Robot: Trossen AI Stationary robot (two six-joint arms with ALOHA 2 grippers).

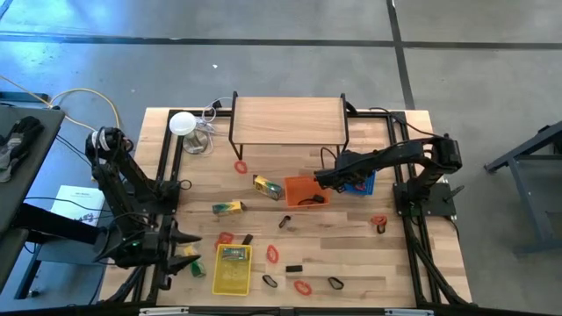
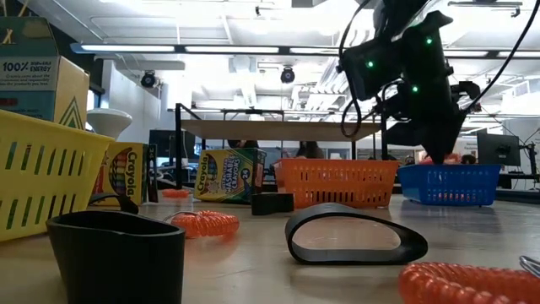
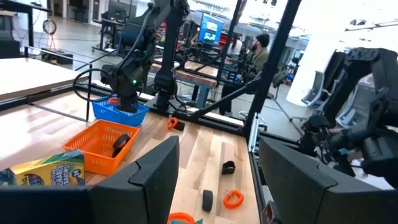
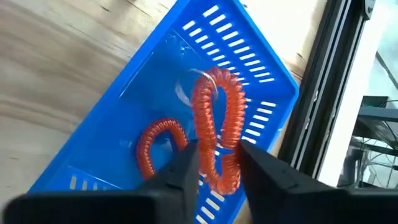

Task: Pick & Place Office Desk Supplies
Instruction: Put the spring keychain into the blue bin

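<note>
My right gripper [image 4: 219, 165] hangs over the blue basket [image 4: 124, 106], shut on a red coiled band [image 4: 214, 112]. A second red band [image 4: 158, 140] lies on the basket's floor. In the high view the blue basket [image 1: 365, 184] stands right of the orange basket [image 1: 303, 189]. Loose red bands [image 1: 272, 253], black clips [image 1: 335, 282] and yellow-green packs [image 1: 228, 207] lie on the wooden table. My left gripper [image 3: 217, 180] waits open near the table's left front corner, with nothing between its fingers. My right gripper pinches the near end of the red band's loop [image 4: 217, 163] between its two fingers, both strands in the gap. The fingers slant down from above. The band hangs away from the fingers into the blue basket; whether its far end [image 4: 214, 78] rests on the floor, I cannot tell.
A yellow basket [image 1: 233, 268] with one pack stands at the front left. A black clip lies in the orange basket [image 3: 102, 143]. A wooden shelf on black legs [image 1: 288, 121] and a white round disc [image 1: 182, 124] stand at the back. Black frame rails [image 1: 413, 228] line the table's sides.
</note>
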